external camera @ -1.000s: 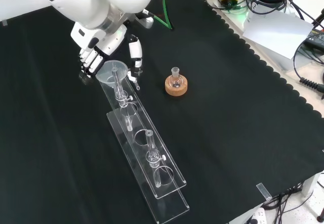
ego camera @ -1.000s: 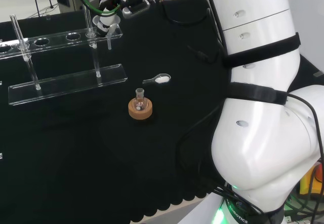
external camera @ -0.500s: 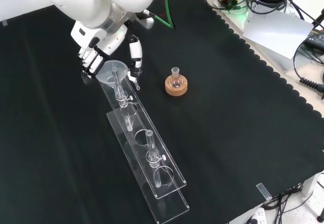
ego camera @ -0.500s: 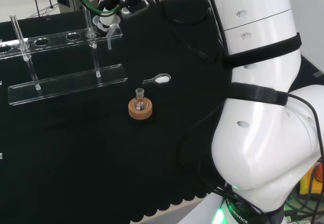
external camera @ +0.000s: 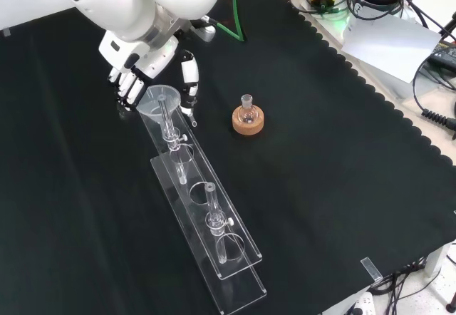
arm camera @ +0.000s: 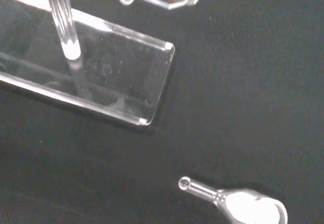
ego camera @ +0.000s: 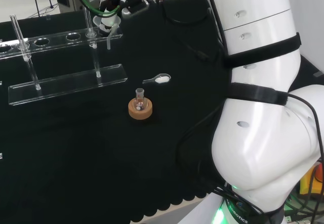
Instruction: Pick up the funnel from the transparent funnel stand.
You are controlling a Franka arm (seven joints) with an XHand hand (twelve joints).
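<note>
Clear plastic makes this job tricky. In the front view the funnel (external camera: 158,99) sits in the end hole of the stand (external camera: 206,215), at about 10 o'clock from the cork ring (external camera: 248,121). The hand (external camera: 146,69) is right at it, with fingers (external camera: 128,90) bent down at the funnel's 9 o'clock side and the thumb (external camera: 189,87) at its 3 o'clock side. They sit around the funnel, partly open, but I cannot tell if they touch it yet, so I think it is not held.

What could go wrong? The funnel's thin stem goes down through the hole. If the hand lifts it sideways, the stem could catch the hole's edge and tip the whole stand. The fingers could also slip on the smooth cone and drop it. A post (external camera: 165,117) stands just beside the funnel at 5 o'clock, and the thumb could bump it.

Straight up looks like the safe way out. There is lots of bare black cloth at 9 o'clock and 7 o'clock of the hand. At 4 o'clock sits the cork ring with a little flask (external camera: 247,104), and a small spoon (ego camera: 157,79) lies near it in the head view, so the hand should keep away from there
</note>
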